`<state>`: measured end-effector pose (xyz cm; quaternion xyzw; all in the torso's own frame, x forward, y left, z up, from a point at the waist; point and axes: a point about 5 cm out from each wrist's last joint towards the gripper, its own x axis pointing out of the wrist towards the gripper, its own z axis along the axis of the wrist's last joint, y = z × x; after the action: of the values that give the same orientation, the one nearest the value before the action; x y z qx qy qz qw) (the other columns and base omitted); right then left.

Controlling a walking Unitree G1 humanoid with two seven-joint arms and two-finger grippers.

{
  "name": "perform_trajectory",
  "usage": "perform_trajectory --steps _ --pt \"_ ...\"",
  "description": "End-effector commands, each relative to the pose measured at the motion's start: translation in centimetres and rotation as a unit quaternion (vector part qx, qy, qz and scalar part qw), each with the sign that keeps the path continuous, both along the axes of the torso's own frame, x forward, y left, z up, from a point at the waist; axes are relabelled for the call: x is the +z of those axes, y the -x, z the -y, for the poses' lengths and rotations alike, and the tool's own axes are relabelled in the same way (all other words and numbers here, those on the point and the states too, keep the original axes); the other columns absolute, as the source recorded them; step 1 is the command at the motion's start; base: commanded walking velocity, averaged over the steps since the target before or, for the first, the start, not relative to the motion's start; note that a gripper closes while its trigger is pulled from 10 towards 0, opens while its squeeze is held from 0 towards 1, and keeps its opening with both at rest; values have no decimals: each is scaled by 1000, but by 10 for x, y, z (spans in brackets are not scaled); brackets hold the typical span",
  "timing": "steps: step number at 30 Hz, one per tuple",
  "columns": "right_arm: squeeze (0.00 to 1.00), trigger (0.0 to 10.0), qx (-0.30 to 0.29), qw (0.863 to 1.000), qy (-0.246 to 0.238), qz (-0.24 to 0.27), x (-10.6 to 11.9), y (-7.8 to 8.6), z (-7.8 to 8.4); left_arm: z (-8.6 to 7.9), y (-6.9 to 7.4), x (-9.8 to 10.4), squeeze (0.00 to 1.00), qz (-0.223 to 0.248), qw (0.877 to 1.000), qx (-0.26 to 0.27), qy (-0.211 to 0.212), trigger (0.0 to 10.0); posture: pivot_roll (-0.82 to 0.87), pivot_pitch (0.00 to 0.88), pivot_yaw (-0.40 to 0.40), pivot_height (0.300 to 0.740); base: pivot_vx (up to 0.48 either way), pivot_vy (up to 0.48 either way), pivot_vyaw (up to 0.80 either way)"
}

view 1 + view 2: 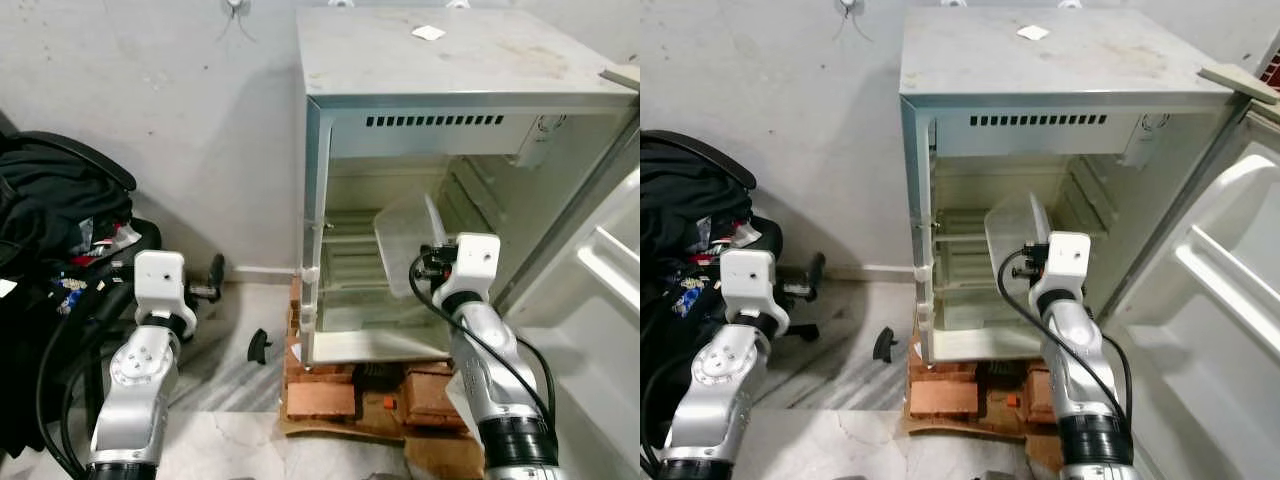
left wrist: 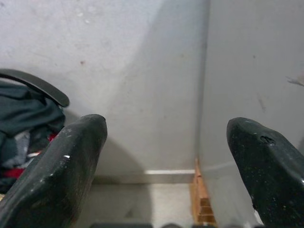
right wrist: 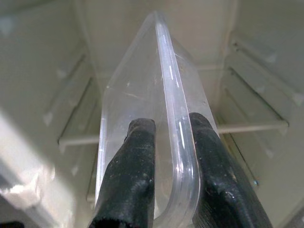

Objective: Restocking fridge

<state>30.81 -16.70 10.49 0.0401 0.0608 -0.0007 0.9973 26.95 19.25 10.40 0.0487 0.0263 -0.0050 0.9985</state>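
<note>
A small white fridge stands on bricks with its door swung open to the right. Its inside is bare, with ribbed side walls and a shelf ledge. My right gripper is shut on the rim of a clear plastic tray, held tilted on edge in the fridge opening. In the right wrist view both fingers pinch the clear plastic tray wall. My left gripper is open, held low at the left of the fridge, facing the wall.
Red bricks and cardboard lie under the fridge. A black chair piled with dark clothes stands at the left. A small black object lies on the marble floor. A paper scrap rests on the fridge top.
</note>
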Motion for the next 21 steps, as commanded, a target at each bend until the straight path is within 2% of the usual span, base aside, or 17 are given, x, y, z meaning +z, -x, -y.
perform_trajectory --steps 1,5,10,13,21 --pt "0 10000 -12 1000 -8 -3 1 -1 2 -4 -1 -1 0 -10 1000 0 -1 10000 35 0 20 740 0 0 0" --pt "0 10000 -28 999 -30 -25 -8 1 1 0 -1 -4 0 -20 1000 -14 -4 10000 39 0 29 740 0 0 0" --pt "0 10000 -28 998 -45 -39 -15 9 2 4 9 -3 0 -24 999 -34 15 10000 62 0 27 740 0 0 -371" --pt "0 10000 -28 998 -48 -39 -15 12 2 5 14 -3 0 -23 999 -35 19 10000 63 0 25 740 0 0 0" --pt "0 10000 -2 996 -49 -68 -25 36 -1 1 34 -16 0 -45 998 -21 24 10000 69 9 -15 740 0 0 0"
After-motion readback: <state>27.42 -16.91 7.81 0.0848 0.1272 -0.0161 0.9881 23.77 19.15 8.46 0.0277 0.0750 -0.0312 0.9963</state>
